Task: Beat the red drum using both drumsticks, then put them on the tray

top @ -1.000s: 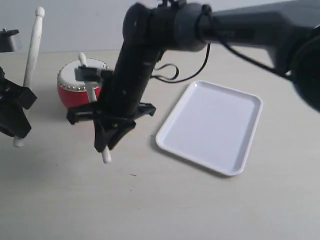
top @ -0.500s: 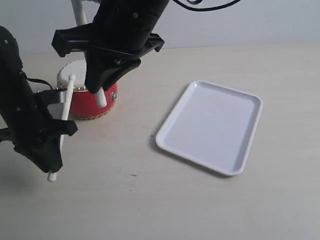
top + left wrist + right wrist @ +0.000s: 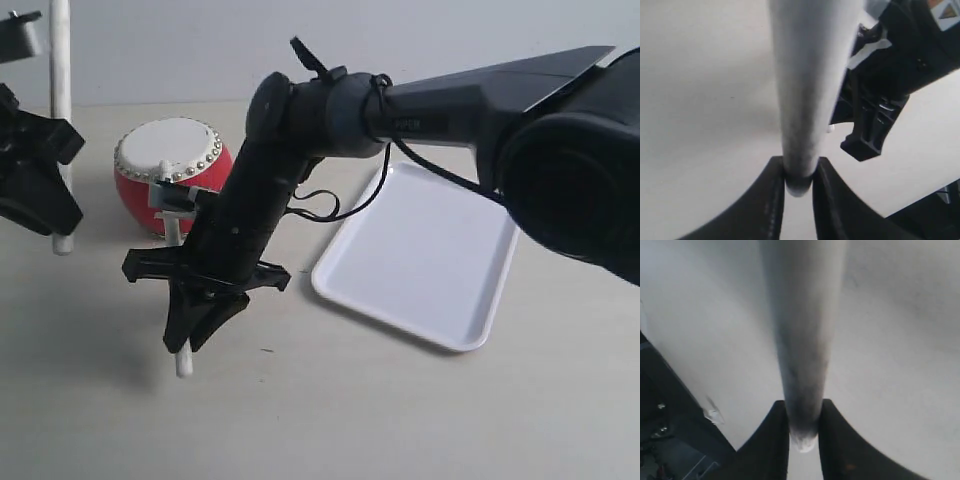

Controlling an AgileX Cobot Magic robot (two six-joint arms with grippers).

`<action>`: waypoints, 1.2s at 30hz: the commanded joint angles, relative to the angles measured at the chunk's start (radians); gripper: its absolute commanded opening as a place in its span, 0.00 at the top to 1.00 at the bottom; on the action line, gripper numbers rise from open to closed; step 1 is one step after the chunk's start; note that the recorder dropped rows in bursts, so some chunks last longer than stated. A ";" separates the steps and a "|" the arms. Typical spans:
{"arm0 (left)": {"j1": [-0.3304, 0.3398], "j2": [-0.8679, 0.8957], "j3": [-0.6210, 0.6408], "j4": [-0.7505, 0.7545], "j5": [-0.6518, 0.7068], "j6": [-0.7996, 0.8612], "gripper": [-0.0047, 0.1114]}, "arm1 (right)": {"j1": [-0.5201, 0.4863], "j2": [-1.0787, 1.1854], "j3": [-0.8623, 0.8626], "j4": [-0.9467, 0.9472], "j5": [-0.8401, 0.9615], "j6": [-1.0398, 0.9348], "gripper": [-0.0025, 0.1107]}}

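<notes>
The left claw (image 3: 45, 210), at the left edge of the frame, is clamped on the left drumstick (image 3: 60, 100), which stands upright. The right claw (image 3: 192, 325), lower left of centre, is closed around the right drumstick (image 3: 183, 362), whose end points down at the worktop (image 3: 380, 420). The red drum (image 3: 170, 160) sits at upper left. The white tray (image 3: 430, 250) lies right of centre, apart from the drum.

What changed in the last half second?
The right claw dropped from above the drum to in front of it; the right stick now ends near the table. The left claw rose to the far left; the left stick went from tilted to upright. Both stay gripped. The tray is unmoved, the drum roughly in place.
</notes>
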 commanded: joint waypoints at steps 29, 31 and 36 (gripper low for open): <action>-0.191 -0.037 0.069 -0.062 -0.112 -0.010 0.96 | -0.258 -0.616 0.222 -0.430 0.004 0.068 0.98; -0.199 -0.037 0.069 -0.064 -0.114 -0.010 0.96 | -0.277 -0.630 0.273 -0.423 0.004 0.063 0.98; -0.199 -0.037 0.069 -0.057 -0.111 -0.010 0.96 | -0.298 -0.659 0.367 -0.432 0.004 0.059 0.98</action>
